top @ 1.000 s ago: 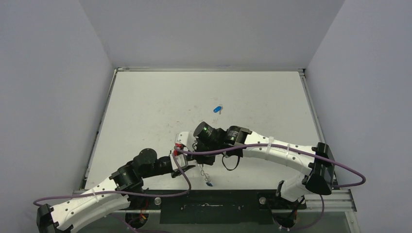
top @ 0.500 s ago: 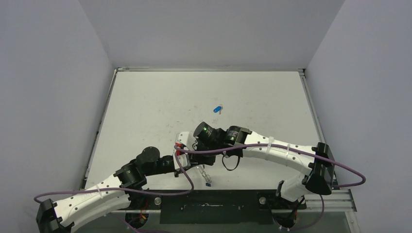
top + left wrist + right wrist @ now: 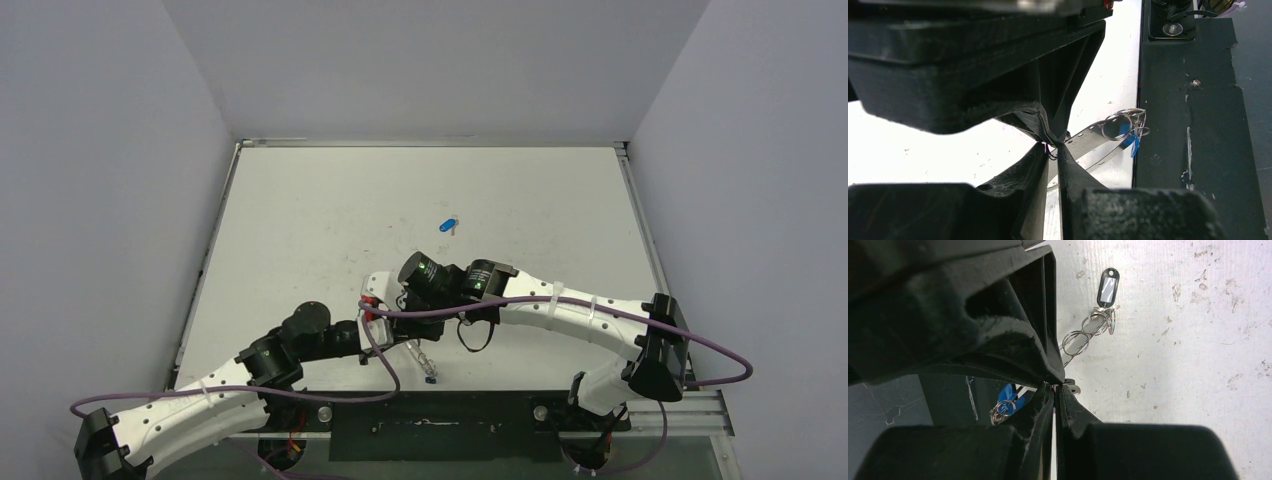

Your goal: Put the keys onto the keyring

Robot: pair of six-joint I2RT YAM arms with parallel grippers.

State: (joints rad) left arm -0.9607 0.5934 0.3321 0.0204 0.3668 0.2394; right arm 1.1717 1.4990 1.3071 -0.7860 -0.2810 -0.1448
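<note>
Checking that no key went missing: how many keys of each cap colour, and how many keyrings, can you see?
Small silver keys with blue plastic caps: 2
Small silver key with black plastic cap: 1
Silver metal oval keyring: 1
Total: 4

We count 3 keys in all: 2 blue-capped, i.e. 1 loose blue key (image 3: 449, 224) on the table (image 3: 300, 220) and 1 hung blue key (image 3: 431, 378) at the keyring (image 3: 1088, 137) end, plus 1 black-capped key (image 3: 1108, 286). Keyring: 1. Small loops (image 3: 1091, 325) along it: approx 5, exact no. unclear. Arms (image 3: 190, 408): 2, w/ 1 gripper each, i.e. left gripper (image 3: 1053, 148) & right gripper (image 3: 1054, 386). Purple cables (image 3: 715, 375): 2. Table: 1
</note>
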